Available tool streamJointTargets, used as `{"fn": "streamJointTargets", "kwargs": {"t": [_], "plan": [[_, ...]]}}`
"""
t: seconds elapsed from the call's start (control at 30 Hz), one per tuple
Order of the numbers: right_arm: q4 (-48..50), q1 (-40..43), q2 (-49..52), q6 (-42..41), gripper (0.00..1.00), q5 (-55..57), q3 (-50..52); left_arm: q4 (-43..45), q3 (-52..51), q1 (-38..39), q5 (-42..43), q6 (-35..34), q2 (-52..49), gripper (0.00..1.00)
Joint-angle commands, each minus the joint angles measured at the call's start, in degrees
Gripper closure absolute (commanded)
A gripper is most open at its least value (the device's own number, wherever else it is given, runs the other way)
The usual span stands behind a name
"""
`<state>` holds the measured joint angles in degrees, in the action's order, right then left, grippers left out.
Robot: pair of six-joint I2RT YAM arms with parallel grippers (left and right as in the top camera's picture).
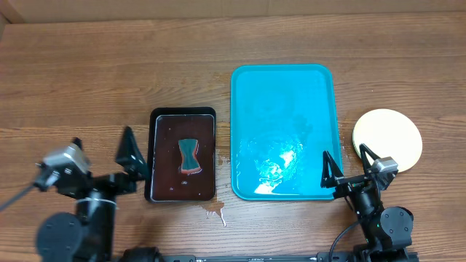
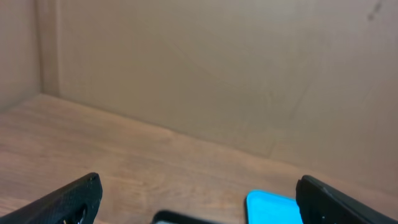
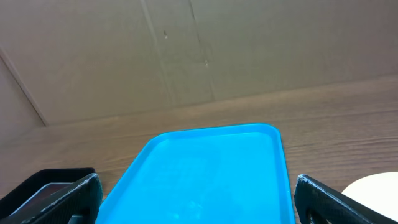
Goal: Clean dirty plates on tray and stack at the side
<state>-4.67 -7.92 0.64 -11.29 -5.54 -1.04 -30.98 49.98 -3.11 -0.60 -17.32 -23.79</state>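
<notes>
Left fingers [image 1: 131, 154] and right fingers [image 1: 330, 172] wide apart, empty, touching nothing

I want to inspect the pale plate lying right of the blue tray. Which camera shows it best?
Overhead: the whole pale yellow plate shows, right of the turquoise tray. The right wrist catches only its edge; the left wrist misses it.

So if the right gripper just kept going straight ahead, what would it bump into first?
Probably the cardboard wall: the open right gripper points out over the blue tray's right side. It rides high enough to clear it, and the way looks free to the cardboard wall.
</notes>
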Motion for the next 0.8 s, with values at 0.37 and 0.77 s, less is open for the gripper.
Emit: {"fn": "streamJointTargets", "kwargs": {"t": [0.37,0.77], "plan": [[0.28,-0.17,-0.26,0.44,0.00,0.37,0.57,24.37,-36.85,-0.09,5.16,1.90,23.26,0.00],[0.28,-0.17,-0.26,0.44,0.00,0.37,0.57,31.91,-49.72,0.13,4.87,1.90,23.63,0.00]]}}
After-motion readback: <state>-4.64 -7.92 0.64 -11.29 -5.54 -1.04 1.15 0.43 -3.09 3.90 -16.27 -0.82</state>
